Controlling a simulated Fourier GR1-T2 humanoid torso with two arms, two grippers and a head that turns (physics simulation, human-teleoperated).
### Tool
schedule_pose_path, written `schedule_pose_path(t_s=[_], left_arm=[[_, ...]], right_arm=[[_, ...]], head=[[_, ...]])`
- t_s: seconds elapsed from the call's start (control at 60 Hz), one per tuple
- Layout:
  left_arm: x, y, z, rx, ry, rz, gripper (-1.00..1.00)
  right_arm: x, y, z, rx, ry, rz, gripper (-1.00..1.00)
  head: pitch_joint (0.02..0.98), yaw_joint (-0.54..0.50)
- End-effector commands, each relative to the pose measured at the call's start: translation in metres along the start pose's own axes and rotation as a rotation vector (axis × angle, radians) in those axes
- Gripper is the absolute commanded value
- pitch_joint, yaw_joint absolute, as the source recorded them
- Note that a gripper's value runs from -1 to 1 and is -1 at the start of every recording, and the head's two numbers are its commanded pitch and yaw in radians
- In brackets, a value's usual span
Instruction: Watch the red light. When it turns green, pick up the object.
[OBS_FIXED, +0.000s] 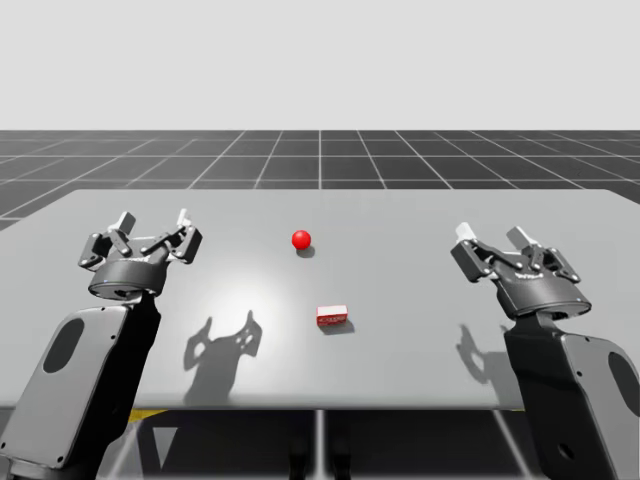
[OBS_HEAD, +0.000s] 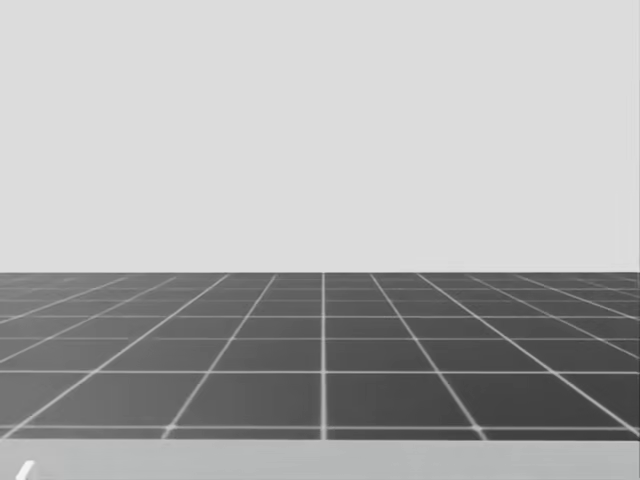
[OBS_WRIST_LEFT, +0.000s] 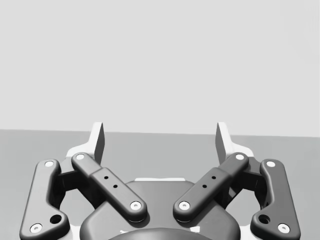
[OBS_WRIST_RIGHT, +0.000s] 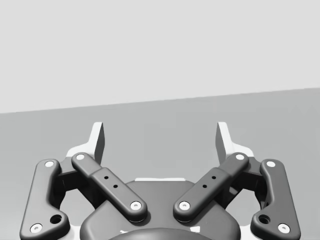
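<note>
From the high view, the red light sits as a small ball near the middle of the table, and it shows red, not green. The red and white box lies flat just in front of it, closer to the robot and slightly toward its right side. The left gripper hangs above the table well off to the left, its fingers spread wide and holding nothing. The right gripper hangs well off to the right, equally spread and empty. The box looks small, stiff and light, probably a carton with smooth printed faces that could slip under a weak pinch. The two long side faces seem the best place to take hold, with the fingers coming straight down across its short width.

In the head view, the grid floor stretches away beyond a thin strip of table along the bottom edge.

In the left wrist view, the left gripper stands released, with bare table ahead of it and nothing between its fingers.

In the right wrist view, the right gripper is likewise released, with only grey table surface ahead.
</note>
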Motion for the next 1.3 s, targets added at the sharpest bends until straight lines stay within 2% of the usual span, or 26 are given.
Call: schedule_pose_path(t_s=[0.017,0.05,0.067,0.083,0.117,0.2,0.333,0.917,1.083,1.3], left_arm=[[-0.0029,0.0018,-0.0018,0.001,0.004,-0.002,-1.0],[-0.0027,0.0017,-0.0017,0.001,0.004,-0.002,-1.0],[-0.0028,0.0017,-0.0016,0.001,0.004,-0.003,-1.0],[-0.0028,0.0017,-0.0016,0.001,0.004,-0.003,-1.0],[-0.0027,0.0015,-0.0015,0.0,0.005,-0.002,-1.0],[-0.0027,0.001,-0.0015,-0.001,0.005,-0.003,-1.0],[-0.003,0.0007,-0.0017,-0.005,0.008,-0.007,-1.0],[-0.004,-0.0002,-0.0021,-0.025,0.018,-0.012,-1.0],[-0.0042,-0.0001,-0.0023,-0.029,0.02,-0.009,-1.0],[-0.0039,0.0003,-0.0024,-0.03,0.019,-0.008,-1.0]], right_arm=[[-0.0023,-0.003,0.0009,-0.013,0.01,0.001,-1.0],[-0.0013,-0.003,0.0021,0.006,0.007,-0.003,-1.0],[-0.0003,-0.0039,0.0021,0.018,0.003,-0.026,-1.0],[-0.0001,-0.004,0.0017,0.016,0.002,-0.027,-1.0],[0.0002,-0.0038,0.0018,0.011,0.002,-0.02,-1.0],[0.0014,-0.0049,0.0014,0.017,0.012,-0.023,-1.0],[0.0017,-0.0042,0.0011,0.01,0.012,-0.01,-1.0],[0.0005,-0.004,0.0003,0.004,0.021,0.005,-1.0],[-0.0001,-0.0037,0.0007,0.003,0.023,0.009,-1.0],[-0.0004,-0.0036,0.0005,0.003,0.023,0.012,-1.0]], head=[[0.078,0.01],[0.079,0.01],[0.083,0.01],[0.085,0.01],[0.089,0.01],[0.113,0.01],[0.204,0.01],[0.566,0.06],[0.618,0.07],[0.624,0.08]])
